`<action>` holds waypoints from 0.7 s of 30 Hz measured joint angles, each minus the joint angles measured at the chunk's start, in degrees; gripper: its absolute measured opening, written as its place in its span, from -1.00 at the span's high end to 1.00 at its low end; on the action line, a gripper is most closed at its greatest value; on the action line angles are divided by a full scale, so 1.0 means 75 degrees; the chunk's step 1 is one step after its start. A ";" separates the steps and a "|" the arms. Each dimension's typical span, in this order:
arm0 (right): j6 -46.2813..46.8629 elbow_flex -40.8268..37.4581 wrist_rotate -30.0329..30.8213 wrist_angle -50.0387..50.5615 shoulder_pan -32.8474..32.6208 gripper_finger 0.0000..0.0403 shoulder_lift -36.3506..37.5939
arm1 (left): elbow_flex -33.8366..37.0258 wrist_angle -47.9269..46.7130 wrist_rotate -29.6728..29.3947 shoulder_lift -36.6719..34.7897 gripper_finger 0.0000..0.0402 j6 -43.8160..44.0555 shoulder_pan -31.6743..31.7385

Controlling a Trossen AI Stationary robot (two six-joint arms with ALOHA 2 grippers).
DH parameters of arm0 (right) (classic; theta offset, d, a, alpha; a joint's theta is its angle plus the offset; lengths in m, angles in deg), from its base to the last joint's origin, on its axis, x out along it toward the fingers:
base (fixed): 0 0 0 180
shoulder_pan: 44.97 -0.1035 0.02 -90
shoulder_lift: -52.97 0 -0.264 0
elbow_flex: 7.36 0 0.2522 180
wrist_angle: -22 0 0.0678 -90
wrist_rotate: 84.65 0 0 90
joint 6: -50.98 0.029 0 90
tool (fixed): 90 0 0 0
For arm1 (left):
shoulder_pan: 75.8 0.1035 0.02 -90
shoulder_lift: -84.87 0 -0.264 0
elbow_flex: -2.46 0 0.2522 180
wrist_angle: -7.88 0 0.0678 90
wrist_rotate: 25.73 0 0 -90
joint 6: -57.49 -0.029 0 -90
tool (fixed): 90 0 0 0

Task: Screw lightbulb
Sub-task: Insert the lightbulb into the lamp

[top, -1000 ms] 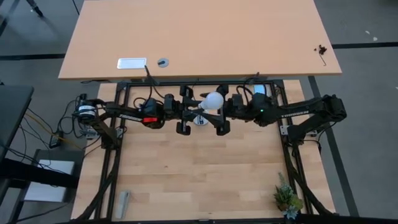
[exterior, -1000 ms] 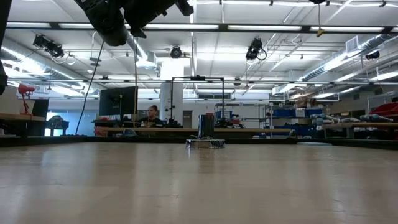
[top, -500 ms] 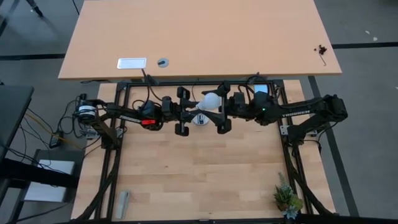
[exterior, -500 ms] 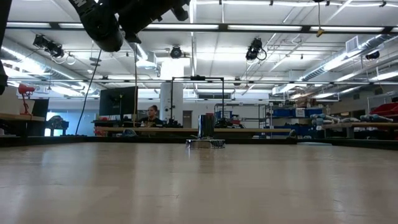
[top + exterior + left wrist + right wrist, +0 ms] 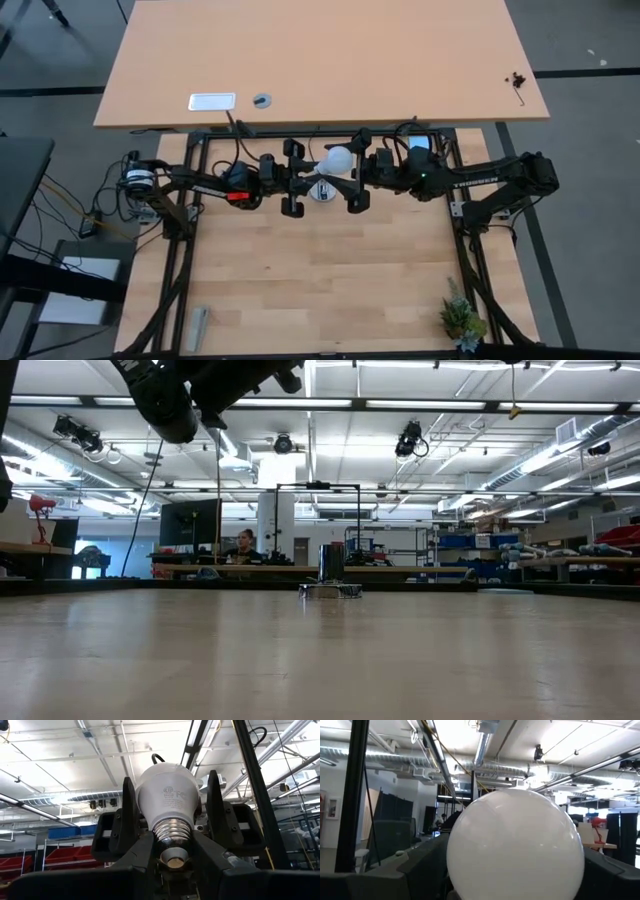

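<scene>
1. In the high view, both arms met just above the centre of the frame, over the far edge of the wooden worktop [image 5: 320,290]. The left arm entered from the left and the right arm from the right.
2. The lightbulb [image 5: 338,159] was held in the air between the two tools, its white globe towards the right arm and its threaded base towards the left arm.
3. The left tool [image 5: 296,178] was closed part-way on the lightbulb's screw base. In the left wrist view its dark fingers [image 5: 145,855] bore on both sides of the silver thread at the lower centre of the frame, with the lightbulb [image 5: 169,802] rising above them.
4. The right tool [image 5: 350,180] stood wide. In the left wrist view its two fingers [image 5: 129,812] flanked the globe on either side; whether they touched the glass could not be confirmed from that angle.
5. In the right wrist view, the white globe [image 5: 515,845] filled the centre and lower part of the frame.
6. A small round silvery socket [image 5: 321,193] lay on the worktop directly below the meeting point of the tools, partly hidden by them.
7. In the low view, the socket [image 5: 331,589] appeared at the centre of the frame. Dark arm parts [image 5: 175,395] showed at the upper left; neither tool nor the lightbulb was visible there.
8. A small green plant [image 5: 461,318] stood at the lower right of the high view, and a grey object [image 5: 198,328] lay at the lower left.
9. A second, lighter table [image 5: 320,60] occupied the upper part of the high view.
</scene>
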 joint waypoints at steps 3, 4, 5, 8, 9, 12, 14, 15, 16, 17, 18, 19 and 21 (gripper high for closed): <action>0.0000 0.0000 0.0000 0.0000 0.0000 -0.67 0.0000 | -0.0002 -0.0003 -0.0011 0.0000 0.54 -0.0115 0.0000; 0.0000 0.0000 0.0000 0.0017 0.0003 -0.67 0.0000 | -0.0001 -0.0005 -0.0027 0.0000 0.54 -0.0118 0.0000; 0.0000 -0.0001 0.0000 0.0035 0.0008 -0.67 0.0000 | -0.0002 -0.0010 -0.0032 0.0000 0.54 -0.0119 0.0000; 0.0023 -0.0003 0.0000 0.0113 0.0009 -0.66 0.0000 | -0.0003 -0.0021 -0.0032 0.0000 0.54 -0.0120 0.0000; 0.0048 -0.0005 0.0000 0.0127 0.0009 -0.66 0.0000 | -0.0003 -0.0027 -0.0033 0.0000 0.54 -0.0119 0.0000; 0.0085 -0.0006 0.0000 0.0180 0.0012 -0.66 0.0000 | -0.0003 -0.0038 -0.0055 0.0000 0.54 -0.0117 0.0000; 0.0085 -0.0006 0.0000 0.0221 0.0012 -0.66 0.0000 | -0.0003 -0.0041 -0.0066 0.0000 0.54 -0.0151 0.0000; 0.0086 -0.0007 0.0000 0.0223 0.0012 -0.66 0.0000 | -0.0003 -0.0040 -0.0089 0.0000 0.54 -0.0170 0.0000; 0.0087 -0.0006 0.0003 0.0221 0.0012 -0.66 0.0000 | -0.0003 -0.0036 -0.0108 0.0000 0.54 -0.0175 0.0000; 0.0087 -0.0007 0.0037 0.0222 0.0012 -0.66 0.0000 | -0.0003 -0.0029 -0.0114 0.0000 0.54 -0.0175 0.0000; 0.0087 -0.0008 0.0078 0.0222 0.0012 -0.66 0.0000 | -0.0003 -0.0021 -0.0119 0.0000 0.54 -0.0178 0.0000; 0.0087 -0.0009 0.0105 0.0221 0.0012 -0.66 0.0000 | -0.0005 -0.0011 -0.0137 0.0000 0.54 -0.0178 0.0000; 0.0099 -0.0008 0.0150 0.0218 0.0012 -0.66 0.0000 | -0.0006 0.0006 -0.0149 0.0000 0.54 -0.0178 0.0000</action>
